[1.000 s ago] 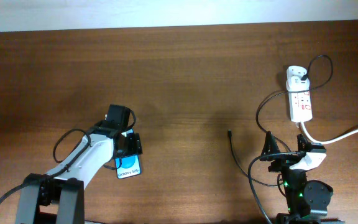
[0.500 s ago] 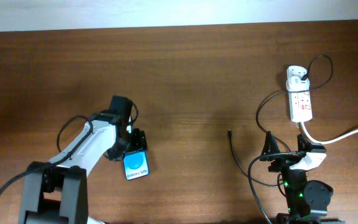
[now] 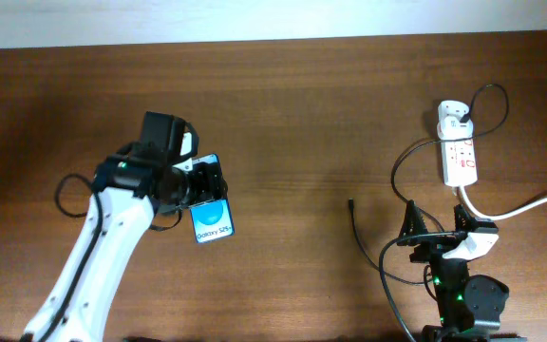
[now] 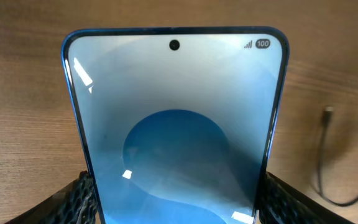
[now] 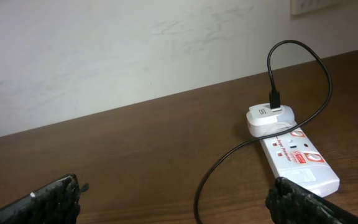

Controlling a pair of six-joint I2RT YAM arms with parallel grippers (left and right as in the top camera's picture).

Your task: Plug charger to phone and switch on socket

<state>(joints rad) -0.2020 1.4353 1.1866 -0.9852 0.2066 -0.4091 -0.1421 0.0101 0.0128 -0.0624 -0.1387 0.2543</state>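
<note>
While the slim blue-screened smartphone [image 4: 176, 137] is in the left claw [image 3: 200, 185]: it's far left of the small white red-marked power strip [image 3: 462, 160], screen up, seemingly lifted off the brown wooden table [image 3: 283, 104].
Phone ends: the punch-hole camera end points away from the claw. The other end sticks out past the pads, port not visible.
Thin black charger cable [image 3: 361, 242]: its white plug adapter [image 3: 454, 114] is seated at the strip's far end. The small connector tip [image 3: 350, 201] lies loose on the wood, left of the strip, between strip and phone.
Step in hand (my read): carry the phone over to that tip.
Doing it well: hold the phone flat, set it down with the port end facing the tip and clear of the fingers, so the connector can go straight in.
Left claw: clenched on the phone, pads against both long edges.
Right claw [image 3: 435, 226]: spread wide, grasping nothing, touching nothing. It sits just on the near side of the strip, beside the thick white cord [image 3: 530, 204].
Strip switch: too small to read.
</note>
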